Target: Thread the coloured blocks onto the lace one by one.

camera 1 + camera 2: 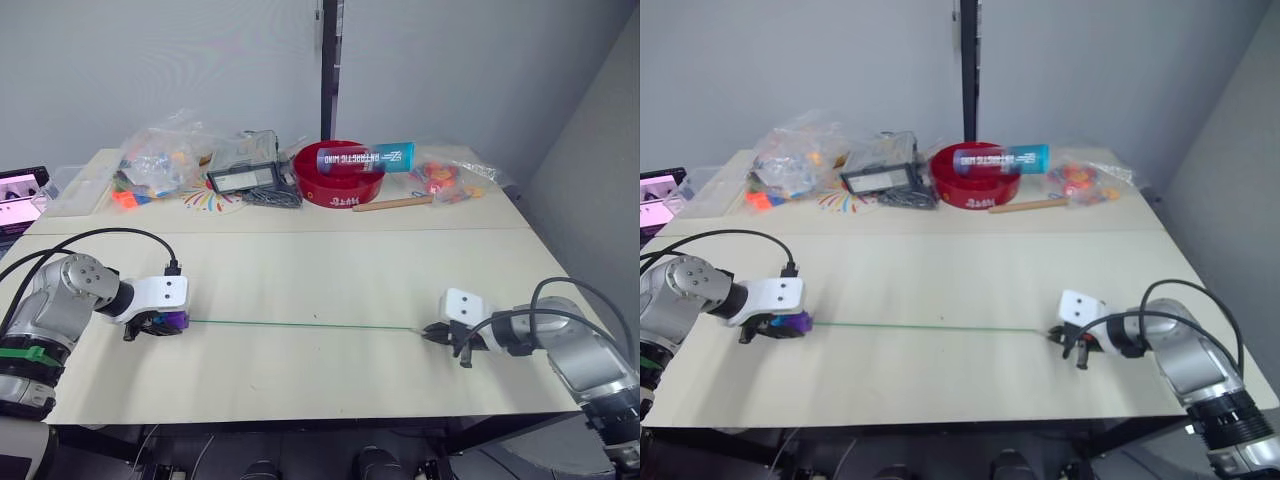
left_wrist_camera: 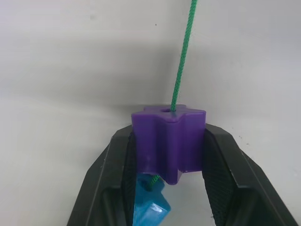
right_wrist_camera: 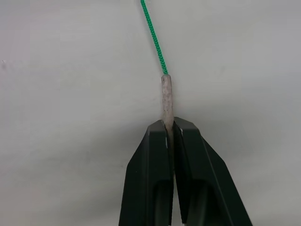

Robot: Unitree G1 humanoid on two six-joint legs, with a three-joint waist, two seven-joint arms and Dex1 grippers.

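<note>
Left gripper (image 1: 160,325) sits low at the near left of the table (image 1: 300,390), fingers (image 2: 218,174) pinching a purple block (image 2: 168,141). Lace (image 1: 300,323) exits the hole in that block's face; a blue block (image 2: 149,205) hangs just behind it on the same string. So at least 2 blocks are strung, going by the left wrist view. The other 3 cannot be found among what lies on the table, so the remaining count is a guess.

Green lace runs taut across the bare table to the right gripper (image 1: 437,335), whose fingers are pressed together on the pale stiff tip (image 3: 166,96). Judgement: string pulled straight, blocks being seated toward the far end.

Back of table, left to right: clear bags of toy pieces (image 1: 165,160), a black-framed device (image 1: 245,178), a red bowl (image 1: 338,185) with a blue can (image 1: 365,157) lying across it, a wooden stick (image 1: 392,204), another bag of toys (image 1: 445,178). All well apart from the lace; nothing obstructs the stretch between the grippers.
</note>
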